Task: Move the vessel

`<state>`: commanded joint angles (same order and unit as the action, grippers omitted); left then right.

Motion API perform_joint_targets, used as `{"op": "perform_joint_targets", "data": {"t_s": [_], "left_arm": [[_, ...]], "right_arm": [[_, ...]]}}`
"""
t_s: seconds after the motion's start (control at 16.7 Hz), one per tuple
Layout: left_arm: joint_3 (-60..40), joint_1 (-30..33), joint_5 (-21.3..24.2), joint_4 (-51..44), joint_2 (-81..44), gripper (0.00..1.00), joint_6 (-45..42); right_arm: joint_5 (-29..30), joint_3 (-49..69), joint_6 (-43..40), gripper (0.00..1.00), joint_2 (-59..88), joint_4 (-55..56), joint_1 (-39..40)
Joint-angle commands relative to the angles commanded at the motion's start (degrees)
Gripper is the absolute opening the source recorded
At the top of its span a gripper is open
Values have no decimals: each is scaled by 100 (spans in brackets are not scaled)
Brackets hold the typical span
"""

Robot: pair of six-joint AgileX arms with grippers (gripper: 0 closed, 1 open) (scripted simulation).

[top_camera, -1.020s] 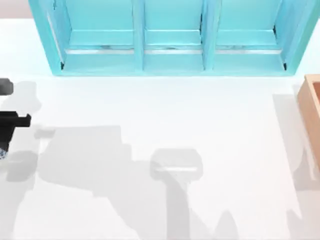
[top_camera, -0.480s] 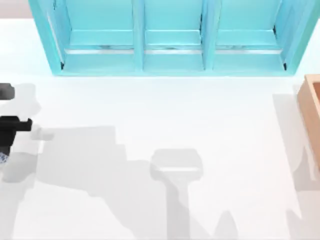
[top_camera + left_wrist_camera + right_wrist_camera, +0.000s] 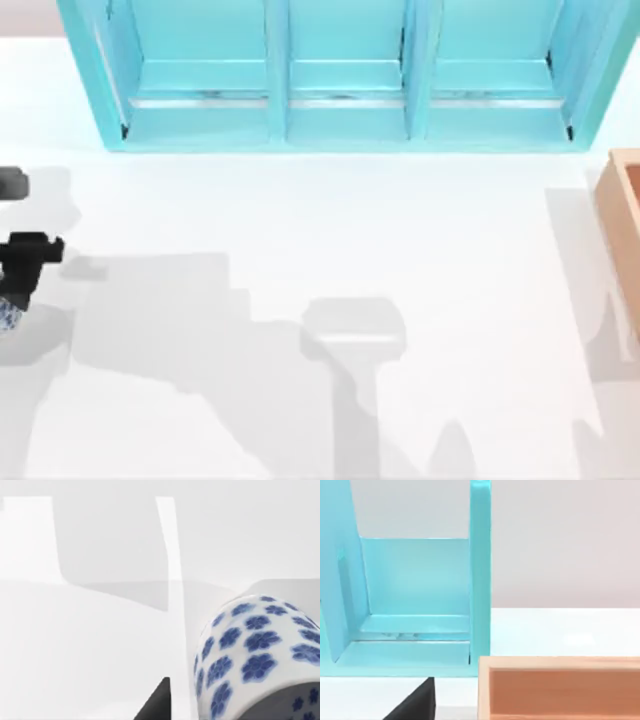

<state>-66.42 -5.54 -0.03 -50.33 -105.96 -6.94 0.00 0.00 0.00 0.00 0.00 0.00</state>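
Note:
The vessel (image 3: 255, 650), a white cup with blue flowers, sits close to the camera in the left wrist view, its grey inside turned toward the lens. From above, a sliver of the vessel (image 3: 8, 316) shows at the table's far left edge, just under my left gripper (image 3: 18, 285). That gripper looks shut on the vessel, with one dark finger (image 3: 157, 705) beside the cup. My right arm is parked toward the front right, out of the top view, and its wrist view shows one dark finger (image 3: 417, 702).
A turquoise cabinet (image 3: 340, 110) with three open compartments spans the back of the table. A wooden box (image 3: 625, 215) stands at the right edge, right in front of the right wrist camera. Arm shadows fall across the white tabletop (image 3: 330, 230).
My left arm and the vessel have shifted slightly toward the table's front at the left edge. The arm shadows on the table have shifted with them.

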Motion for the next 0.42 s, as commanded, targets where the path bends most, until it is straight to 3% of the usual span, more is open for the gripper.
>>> {"op": "perform_joint_targets", "data": {"t_s": [0.12, 0.42], "left_arm": [[0, 0, 0, 0, 0, 100, 0], [0, 0, 0, 0, 0, 100, 0]], "right_arm": [[0, 0, 0, 100, 0, 0, 0], [0, 0, 0, 100, 0, 0, 0]]}}
